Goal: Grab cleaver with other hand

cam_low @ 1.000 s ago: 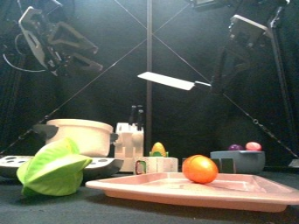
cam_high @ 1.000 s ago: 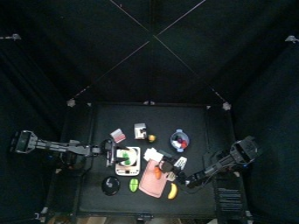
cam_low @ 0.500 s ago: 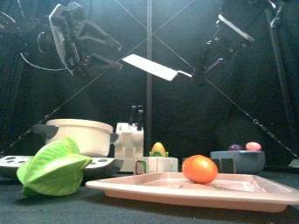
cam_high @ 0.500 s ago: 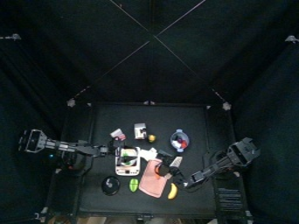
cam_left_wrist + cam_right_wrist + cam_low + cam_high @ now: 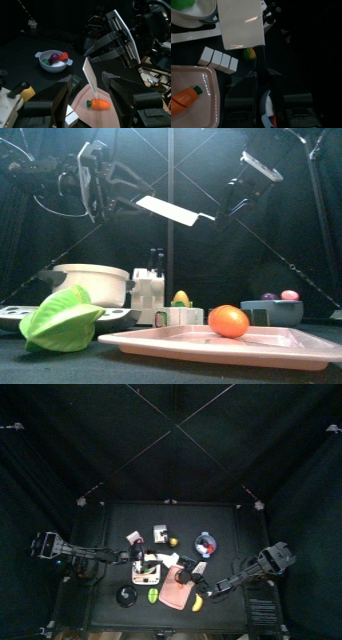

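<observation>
Item: cleaver point(image 5: 175, 210), held in air high above pink tray point(image 5: 221, 345), tilted

Left gripper point(image 5: 93, 95): jaws set wide, blade edge-on between them, not clamped

Right gripper point(image 5: 259, 75): pinching handle

Risk: right lets go before left closes; cleaver drops onto carrot point(image 5: 99, 104) on tray

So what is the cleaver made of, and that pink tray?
The cleaver looks like toy plastic, maybe painted wood: its flat whitish blade is dull, with only a soft sheen and no mirror shine like steel. The pink tray looks like smooth molded plastic, with a rounded raised rim and an even glossy color.
</observation>
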`<state>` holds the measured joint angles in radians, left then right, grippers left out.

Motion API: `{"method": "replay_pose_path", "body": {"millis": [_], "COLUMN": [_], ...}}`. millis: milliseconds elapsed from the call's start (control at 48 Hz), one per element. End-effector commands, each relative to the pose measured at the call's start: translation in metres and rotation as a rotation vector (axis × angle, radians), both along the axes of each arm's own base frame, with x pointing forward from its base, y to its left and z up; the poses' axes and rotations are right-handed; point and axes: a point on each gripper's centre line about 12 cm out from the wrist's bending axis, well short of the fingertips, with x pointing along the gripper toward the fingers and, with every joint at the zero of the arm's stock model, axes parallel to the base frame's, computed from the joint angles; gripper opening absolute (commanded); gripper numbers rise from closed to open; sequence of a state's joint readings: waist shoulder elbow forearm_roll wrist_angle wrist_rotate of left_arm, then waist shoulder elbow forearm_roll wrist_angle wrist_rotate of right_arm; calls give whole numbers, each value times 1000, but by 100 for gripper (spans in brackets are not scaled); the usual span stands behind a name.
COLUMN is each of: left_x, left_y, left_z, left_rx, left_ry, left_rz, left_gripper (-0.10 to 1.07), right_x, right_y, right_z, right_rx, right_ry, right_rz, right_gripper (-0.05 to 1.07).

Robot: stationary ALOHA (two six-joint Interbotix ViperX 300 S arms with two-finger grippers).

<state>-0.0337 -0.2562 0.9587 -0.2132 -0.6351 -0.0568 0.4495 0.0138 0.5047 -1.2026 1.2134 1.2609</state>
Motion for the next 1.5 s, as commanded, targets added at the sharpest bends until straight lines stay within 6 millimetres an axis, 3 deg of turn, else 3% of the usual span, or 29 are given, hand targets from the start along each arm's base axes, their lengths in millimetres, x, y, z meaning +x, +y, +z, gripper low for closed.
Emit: {"method": "replay_pose_path", "body": {"millis": [0, 396, 812, 917, 1229, 1333, 1479], "left_x": [6, 5, 5, 5, 5, 4, 4], "left_y": [1, 1, -1, -1, -1, -1, -1], "left_z": [9, 6, 6, 6, 4, 2, 2], "left_rx": [-15, -16, 12, 12, 13, 13, 14], "left_ry": [-33, -25, -27, -27, -21, -18, -17], "left_rz": [13, 16, -7, -7, -7, -7, -7], "left_gripper": [84, 52, 50, 50, 50, 49, 49], "right_x": [5, 7, 13, 17, 18, 18, 20], "right_y": [-1, -5, -3, -2, -1, -1, 0], "right_z": [12, 9, 4, 4, 4, 6, 9], "right_rx": [13, 10, 79, 97, 98, 98, 108], "right_ry": [-32, -24, -30, -39, -44, -55, -71], "right_rz": [-6, -18, 22, 44, 57, 55, 67], "right_gripper": [50, 50, 52, 59, 96, 103, 103]}}
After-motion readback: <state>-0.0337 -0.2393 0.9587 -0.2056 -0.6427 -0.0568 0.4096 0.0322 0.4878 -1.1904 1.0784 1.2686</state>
